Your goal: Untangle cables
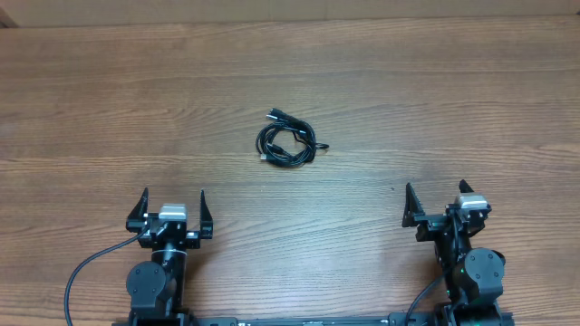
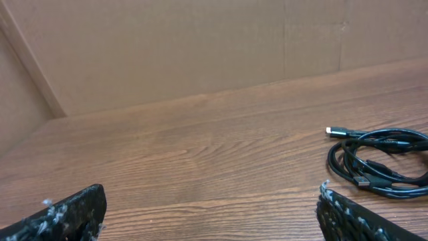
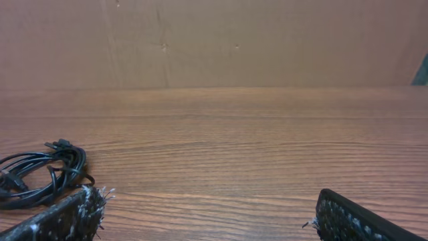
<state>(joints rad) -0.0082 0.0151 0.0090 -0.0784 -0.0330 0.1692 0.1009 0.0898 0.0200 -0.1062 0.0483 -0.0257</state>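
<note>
A small tangled bundle of thin black cables (image 1: pixel 287 141) lies on the wooden table (image 1: pixel 435 109), near the middle. In the left wrist view the cables (image 2: pixel 381 163) sit at the right, one silver-tipped plug pointing left. The right wrist view has the cables (image 3: pixel 41 175) at the left edge. My left gripper (image 1: pixel 172 206) rests at the near left, open, nothing between its fingers (image 2: pixel 73 213). At the near right my right gripper (image 1: pixel 435 200) is open too, holding nothing, with its fingers (image 3: pixel 361 219) spread wide. Both grippers stay well short of the bundle.
A brown cardboard wall (image 2: pixel 200 47) stands behind the table's far edge. Thick black robot cables (image 1: pixel 86 267) run from the arm bases at the near edge.
</note>
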